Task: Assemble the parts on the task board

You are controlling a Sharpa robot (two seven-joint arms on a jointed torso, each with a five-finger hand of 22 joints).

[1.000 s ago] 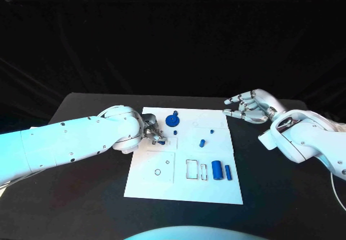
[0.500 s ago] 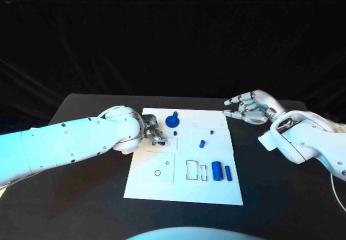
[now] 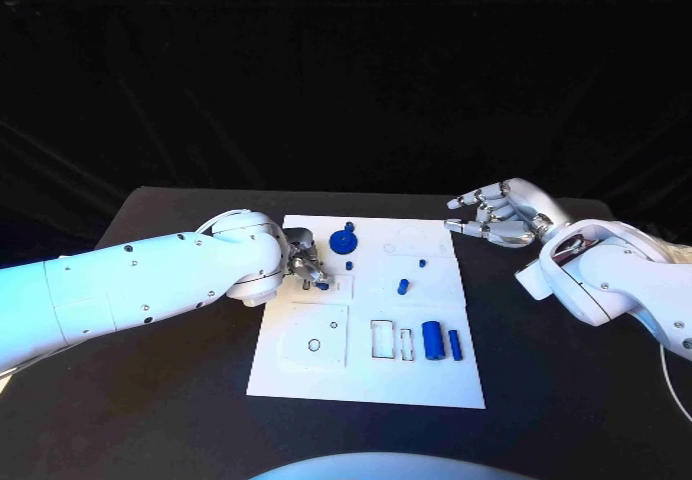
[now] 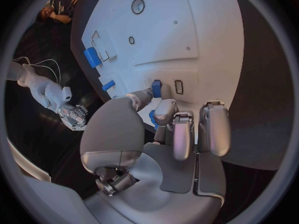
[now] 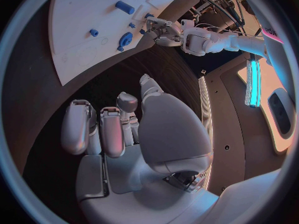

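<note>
- Left hand [image 3: 300,262] at the board's [image 3: 433,375] left edge, fingers curled down; pinches a small blue part [image 4: 156,88] at its fingertips, the part touching the board beside a small slot [image 4: 179,86]; a second bit of blue [image 4: 152,118] shows under the fingers, shape unclear
- Right hand [image 3: 495,216] held above the table [image 3: 173,400], off the board's far right corner; fingers bent and apart, nothing in them
- Just beyond the left hand: blue disc [image 3: 345,241] with a small peg [image 3: 349,266] near it
- Between the hands: three small parts [image 3: 404,286] [image 3: 423,264]
- Nearer the robot than the left hand: ring [image 3: 315,345]; outlined slots [image 3: 384,338]; two blue cylinders [image 3: 433,340] [image 3: 456,345] side by side
</note>
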